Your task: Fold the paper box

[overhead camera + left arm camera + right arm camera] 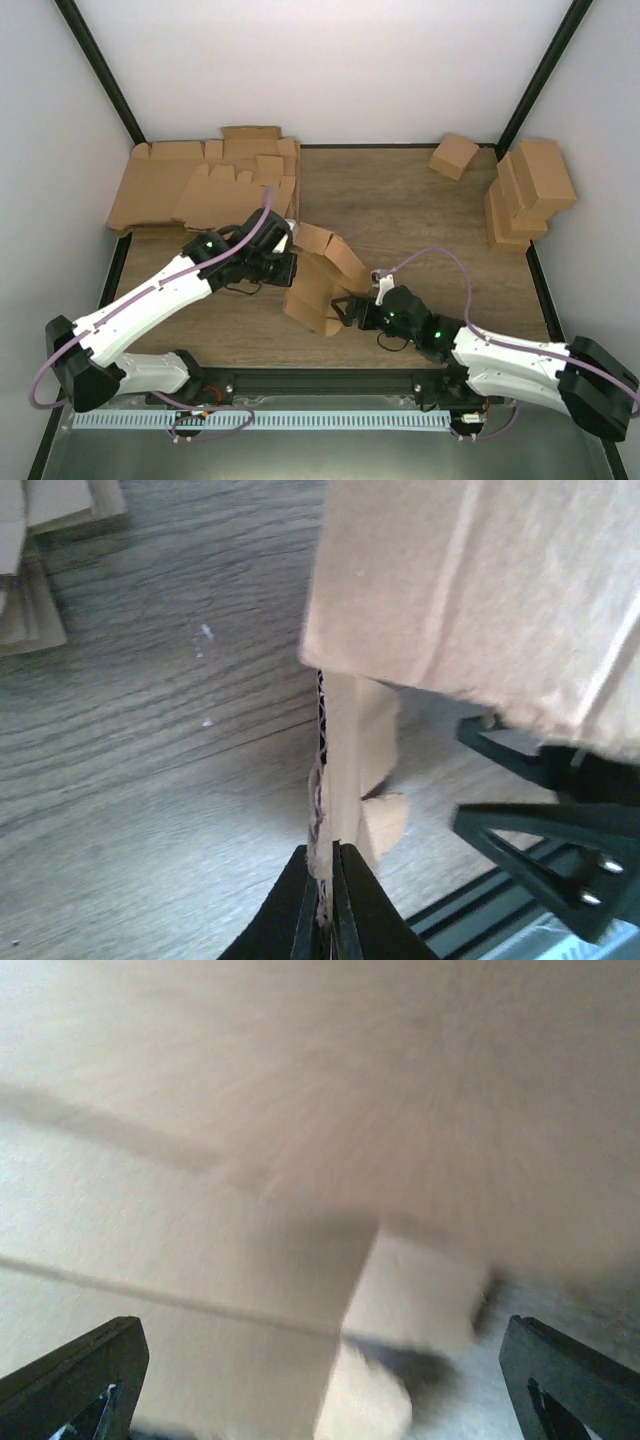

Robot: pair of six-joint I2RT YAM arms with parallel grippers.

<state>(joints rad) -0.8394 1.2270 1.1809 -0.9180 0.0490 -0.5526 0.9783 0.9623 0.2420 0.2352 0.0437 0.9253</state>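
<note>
While the left claw point(322, 900) clamps the paper box point(328, 272), the right claw point(347, 311) stands open beside it.

We see the box point(322, 280) as matt brown corrugated cardboard. The edge pinched in the left gripper point(322, 920) shows its fluted core, rough and frayed. That gripper looks like matt black plastic. Under it, the worktop point(150, 730) is grey-brown wood grain, smooth with a faint sheen. Just ahead of the right gripper point(320, 1380), the cardboard face is plain, smooth and creased. The arms point(140, 305) wear glossy white shells.
</note>
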